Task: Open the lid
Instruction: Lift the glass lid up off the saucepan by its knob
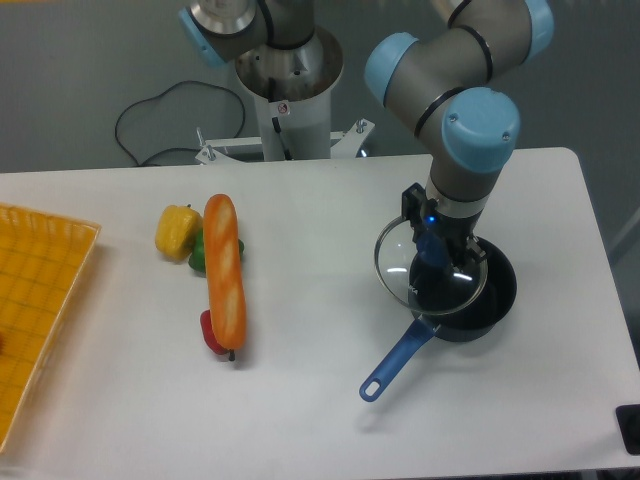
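The lid (pixel 400 262) is a round clear glass disc with a thin metal rim. It hangs above and to the left of the dark blue saucepan (pixel 478 300), half off its rim. My gripper (pixel 432 250) comes down from above and is shut on the lid's blue central knob, which its fingers mostly hide. The saucepan stands on the white table (pixel 320 400) at the right, its long blue handle (pixel 395 362) pointing to the front left. The pan's right half now shows open and dark inside.
A long orange baguette (pixel 224 270) lies left of centre with a yellow pepper (pixel 176 231), a green piece (pixel 198 257) and a red piece (pixel 211 333) beside it. A yellow tray (pixel 35 310) sits at the left edge. The robot base (pixel 288 80) stands behind.
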Controlling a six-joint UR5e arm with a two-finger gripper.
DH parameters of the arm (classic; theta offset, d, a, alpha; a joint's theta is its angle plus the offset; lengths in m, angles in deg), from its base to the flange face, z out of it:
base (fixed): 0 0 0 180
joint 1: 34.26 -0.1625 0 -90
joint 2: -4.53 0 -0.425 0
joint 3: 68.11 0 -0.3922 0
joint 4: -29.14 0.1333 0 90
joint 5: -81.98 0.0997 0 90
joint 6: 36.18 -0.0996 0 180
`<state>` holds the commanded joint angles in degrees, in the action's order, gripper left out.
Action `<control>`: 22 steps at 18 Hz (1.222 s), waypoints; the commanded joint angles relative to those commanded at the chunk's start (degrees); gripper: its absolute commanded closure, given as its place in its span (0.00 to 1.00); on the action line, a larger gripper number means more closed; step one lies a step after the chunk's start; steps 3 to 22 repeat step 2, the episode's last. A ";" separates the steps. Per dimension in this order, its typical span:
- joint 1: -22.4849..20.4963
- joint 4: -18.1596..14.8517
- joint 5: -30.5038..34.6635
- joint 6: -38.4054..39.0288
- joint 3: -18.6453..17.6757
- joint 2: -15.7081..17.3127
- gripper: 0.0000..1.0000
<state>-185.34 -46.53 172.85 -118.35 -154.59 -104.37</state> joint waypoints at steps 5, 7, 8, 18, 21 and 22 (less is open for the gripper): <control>0.00 0.00 -0.17 0.00 0.00 0.00 0.39; 0.00 0.00 -0.17 0.00 0.00 0.00 0.39; 0.00 0.00 -0.17 0.00 0.00 0.00 0.39; 0.00 0.00 -0.17 0.00 0.00 0.00 0.39; 0.00 0.00 -0.17 0.00 0.00 0.00 0.39; 0.00 0.00 -0.17 0.00 0.00 0.00 0.39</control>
